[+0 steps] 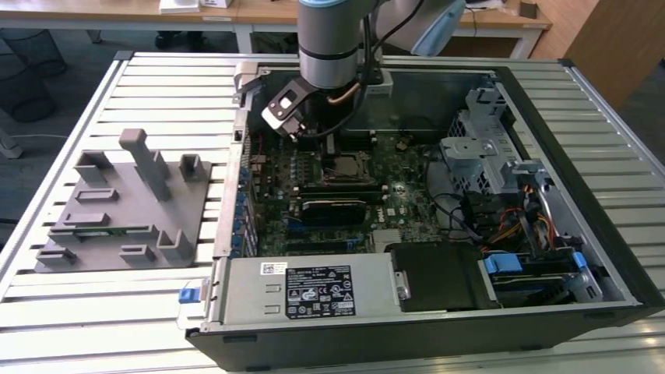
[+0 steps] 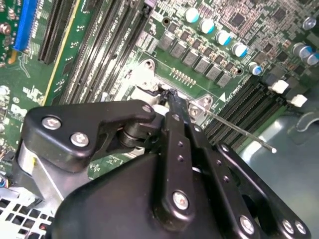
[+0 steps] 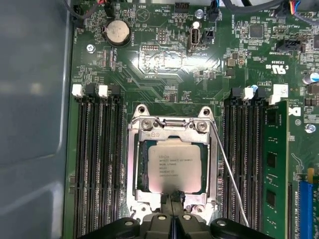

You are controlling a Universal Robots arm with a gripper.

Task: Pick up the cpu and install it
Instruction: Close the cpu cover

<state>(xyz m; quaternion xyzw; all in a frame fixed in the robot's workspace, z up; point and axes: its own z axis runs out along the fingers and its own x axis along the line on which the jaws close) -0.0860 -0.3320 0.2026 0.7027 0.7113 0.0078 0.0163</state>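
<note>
The case (image 1: pixel 437 97) lies open on top, leaving free room above the motherboard (image 1: pixel 400 167). Along the case's edge at the exterior view's right, a drive cage (image 1: pixel 488 156) and cables (image 1: pixel 509 218) crowd the board; the power supply (image 1: pixel 311 288) fills the edge nearest that camera. In the first wrist view the cpu (image 3: pixel 174 167) sits in the socket frame (image 3: pixel 132 164), hemmed by 2 banks of memory slots (image 3: pixel 99 164), with a green memory stick (image 3: pixel 274 169) beyond 1 bank and the lever wire (image 3: pixel 230 169) slanting toward it. The gripper (image 3: pixel 173 198), fingertips together, stands at the frame's edge. A grey fixture (image 1: pixel 120 202) takes the table's (image 1: pixel 156 78) edge at the exterior view's left.
</note>
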